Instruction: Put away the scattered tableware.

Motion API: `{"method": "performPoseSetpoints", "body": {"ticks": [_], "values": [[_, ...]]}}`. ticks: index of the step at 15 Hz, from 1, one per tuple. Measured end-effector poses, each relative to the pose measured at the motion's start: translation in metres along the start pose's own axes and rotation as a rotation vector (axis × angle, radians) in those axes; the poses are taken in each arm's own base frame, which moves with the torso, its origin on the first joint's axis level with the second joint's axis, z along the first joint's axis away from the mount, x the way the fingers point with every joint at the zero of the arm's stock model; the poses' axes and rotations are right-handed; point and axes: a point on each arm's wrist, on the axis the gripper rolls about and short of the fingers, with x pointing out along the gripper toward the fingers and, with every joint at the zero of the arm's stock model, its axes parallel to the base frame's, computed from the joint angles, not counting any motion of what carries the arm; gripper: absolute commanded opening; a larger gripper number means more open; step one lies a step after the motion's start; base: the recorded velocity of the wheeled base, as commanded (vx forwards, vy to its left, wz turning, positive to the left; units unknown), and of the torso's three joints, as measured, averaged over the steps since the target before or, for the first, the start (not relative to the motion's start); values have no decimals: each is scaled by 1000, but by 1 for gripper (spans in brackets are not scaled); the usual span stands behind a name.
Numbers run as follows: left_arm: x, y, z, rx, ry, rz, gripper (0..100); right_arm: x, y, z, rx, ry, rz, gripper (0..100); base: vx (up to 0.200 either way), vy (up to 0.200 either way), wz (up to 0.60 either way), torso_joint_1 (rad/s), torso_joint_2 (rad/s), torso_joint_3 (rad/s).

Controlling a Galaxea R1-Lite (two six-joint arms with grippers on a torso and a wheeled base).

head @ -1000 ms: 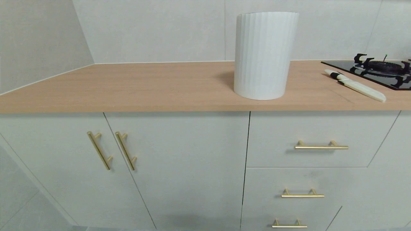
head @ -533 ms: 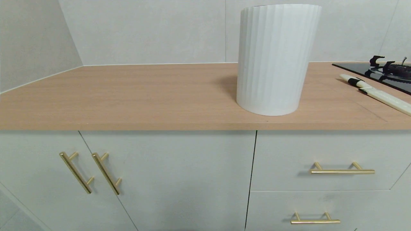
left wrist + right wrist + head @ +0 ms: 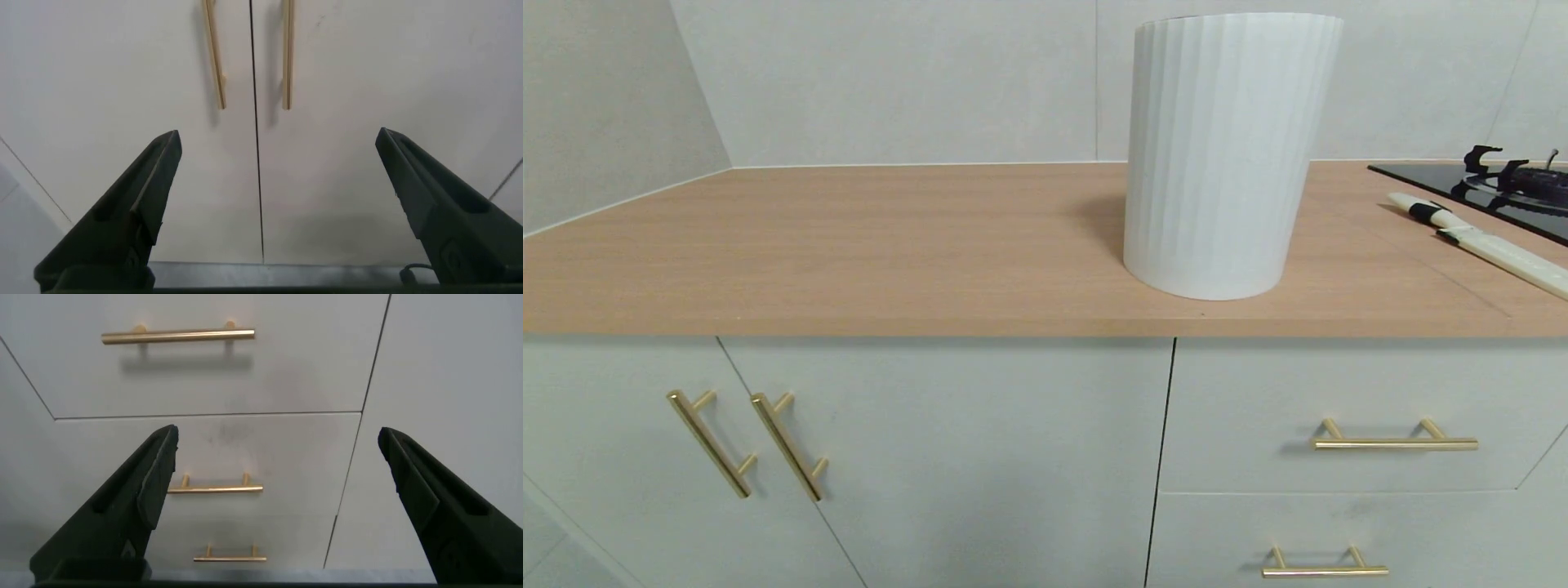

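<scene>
1. A long wooden counter [image 3: 849,245] runs along the tiled wall. It carries everything the tidy-up concerns, at a height the arms have yet to reach.
2. Below it, pale double doors [image 3: 947,457] with slanting gold handles sit closed on the left. A stack of drawers [image 3: 1339,392] sits closed on the right. Any of these could plausibly be where the tableware belongs, though nothing visible settles which.
3. A black glass hob [image 3: 1462,181] occupies the counter's far right end, its burner grate partly cut off by the frame.
4. A tall ribbed white container [image 3: 1225,163] stands upright near the counter's front edge, above the seam between doors and drawers. Its opening is above the camera line, so its contents cannot be told. It looks like a likely holder for utensils.
5. The left gripper [image 3: 276,140] hangs low in front of the double doors, its claw spread wide and holding nothing. The right gripper [image 3: 276,434] is level with the drawer fronts, likewise released and empty. Both appear parked below the counter, apparently ahead of any reach.
6. The knife [image 3: 1486,247], cream with a black band at the handle, lies flat on the counter. It sits between the container and the hob, just beside the hob's edge and well apart from both claws.
</scene>
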Motion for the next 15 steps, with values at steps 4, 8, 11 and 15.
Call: {"method": "performPoseSetpoints", "body": {"ticks": [4, 8, 11, 15], "values": [[0, 0, 0, -1, 0, 0, 100, 0, 0, 0, 2, 0, -1, 100, 0, -150, 0, 1, 2, 2], [0, 0, 0, -1, 1, 0, 100, 0, 0, 0, 2, 0, -2, 100, 0, 0, 0, 0, 0, 0], [0, 0, 0, -1, 0, 1, 100, 0, 0, 0, 3, 0, -1, 100, 0, 0, 0, 0, 0, 0], [0, 0, 0, -1, 0, 1, 100, 0, 0, 0, 2, 0, -2, 100, 0, 0, 0, 0, 0, 0]]}}
